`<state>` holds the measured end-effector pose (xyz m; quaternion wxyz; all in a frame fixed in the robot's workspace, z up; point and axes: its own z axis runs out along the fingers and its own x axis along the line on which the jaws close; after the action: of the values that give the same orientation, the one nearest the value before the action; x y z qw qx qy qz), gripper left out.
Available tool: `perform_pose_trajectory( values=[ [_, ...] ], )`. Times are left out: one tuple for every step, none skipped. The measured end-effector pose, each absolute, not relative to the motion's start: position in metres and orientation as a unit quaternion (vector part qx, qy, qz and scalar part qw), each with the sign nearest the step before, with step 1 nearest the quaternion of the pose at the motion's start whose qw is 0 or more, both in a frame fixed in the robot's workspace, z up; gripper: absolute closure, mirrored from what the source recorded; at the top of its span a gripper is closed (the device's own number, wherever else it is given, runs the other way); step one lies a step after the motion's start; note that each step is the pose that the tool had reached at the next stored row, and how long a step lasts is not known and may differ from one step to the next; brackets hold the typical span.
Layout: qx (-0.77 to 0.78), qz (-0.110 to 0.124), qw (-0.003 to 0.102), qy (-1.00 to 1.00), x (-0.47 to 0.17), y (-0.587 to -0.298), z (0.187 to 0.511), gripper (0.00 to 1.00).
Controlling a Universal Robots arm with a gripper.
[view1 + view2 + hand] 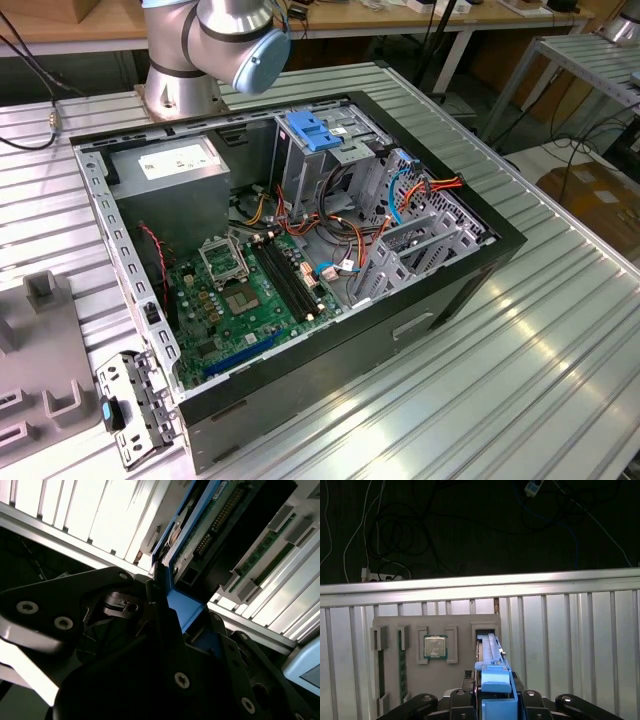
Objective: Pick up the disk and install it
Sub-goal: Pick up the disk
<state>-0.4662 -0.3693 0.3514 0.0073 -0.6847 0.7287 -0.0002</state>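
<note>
In the first wrist view the disk (489, 652) stands on edge at a slot of a grey holder plate (460, 680), its blue end tab (496, 687) toward the camera. My gripper (496, 702) is shut on that tab, with black fingers on both sides of it. The second wrist view looks along the disk (210, 527): I see its green circuit board, its blue rail and the blue tab (182, 607), which my gripper (167, 597) pinches. Whether the disk still rests in the slot I cannot tell.
The open computer case (480, 270) lies on the ribbed metal table (500, 400), with drive cages and a light-blue latch plate (315, 130) at its far side. The arm's base (185, 75) stands behind it. A processor chip (435, 646) and a memory stick (401, 662) sit on the holder plate.
</note>
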Motion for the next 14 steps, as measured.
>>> perform_pose_trajectory(
  values=[
    [-0.685,0.000,0.007,0.729,-0.4662,-0.3693,0.3519,0.63],
    [-0.685,0.000,0.007,0.729,-0.4662,-0.3693,0.3524,0.63],
    [-0.685,0.000,0.007,0.729,-0.4662,-0.3693,0.3528,0.63],
    [-0.685,0.000,0.007,0.729,-0.4662,-0.3693,0.3531,0.63],
    [-0.685,0.000,0.007,0.729,-0.4662,-0.3693,0.3532,0.63],
    [-0.685,0.000,0.007,0.729,-0.4662,-0.3693,0.3533,0.63],
    [-0.685,0.000,0.007,0.729,-0.4662,-0.3693,0.3535,0.63],
    [-0.685,0.000,0.007,0.729,-0.4662,-0.3693,0.3539,0.63],
    [-0.685,0.000,0.007,0.729,-0.4662,-0.3693,0.3540,0.63],
    [-0.685,0.000,0.007,0.729,-0.4662,-0.3693,0.3545,0.63],
    [-0.685,0.000,0.007,0.729,-0.4662,-0.3693,0.3548,0.63],
    [-0.685,0.000,0.007,0.729,-0.4662,-0.3693,0.3551,0.63],
    [-0.685,0.000,0.007,0.729,-0.4662,-0.3693,0.3553,0.63],
    [-0.685,0.000,0.007,0.729,-0.4662,-0.3693,0.3555,0.63]
  ],
)
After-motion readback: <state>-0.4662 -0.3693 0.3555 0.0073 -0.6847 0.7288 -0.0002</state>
